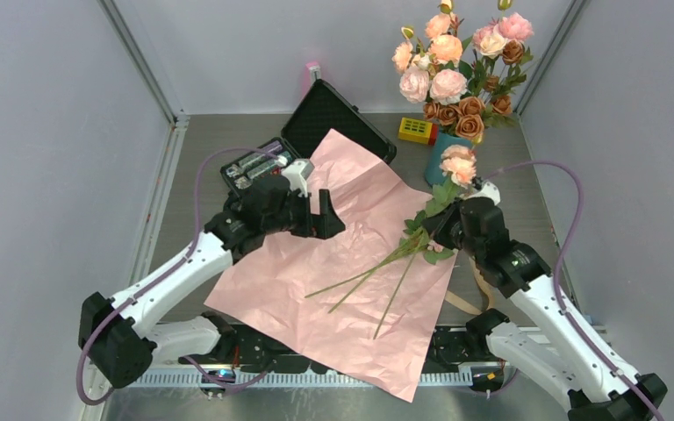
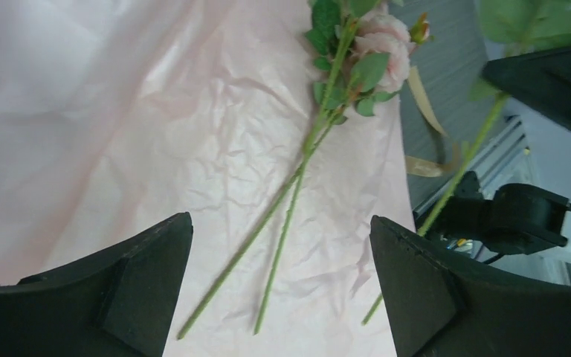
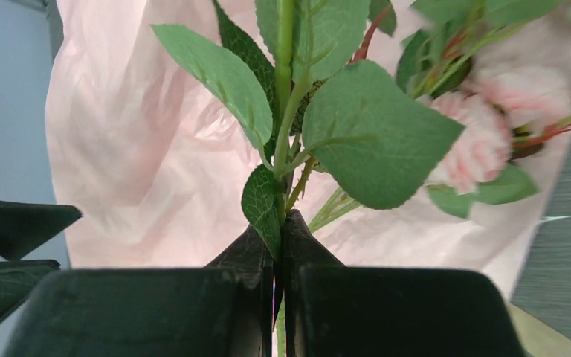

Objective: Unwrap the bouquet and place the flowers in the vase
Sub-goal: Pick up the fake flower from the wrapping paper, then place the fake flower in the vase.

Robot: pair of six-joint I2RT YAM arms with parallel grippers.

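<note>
One sheet of crumpled pale-pink paper (image 1: 316, 289), spread flat on the grey table (image 1: 527, 189). Three flowers (image 1: 377, 267) in all, small pink and peach artificial roses on long thin green stems with green leaves: two lying side by side on the paper with heads toward its right edge, one lifted. Right gripper (image 1: 446, 230) pressed together on that third stem just below its leaves, blooms raised in front of the one tall, slim teal-blue vase (image 1: 434, 162), bare stem end trailing down over the sheet. Vase upright on the table behind the paper's far right corner, well apart from the two lying stems. Left gripper (image 2: 280, 223) spread wide, holding nothing, hovering above the sheet's left half, both lying stems visible between its fingers. One tan ribbon (image 1: 461, 303) loose on the table just beside the paper's right edge. Further back, one open black case (image 1: 338, 118), one small yellow box (image 1: 417, 131), and one larger bunch of big pink-cream and rust-brown roses (image 1: 456, 70) above the vase.
</note>
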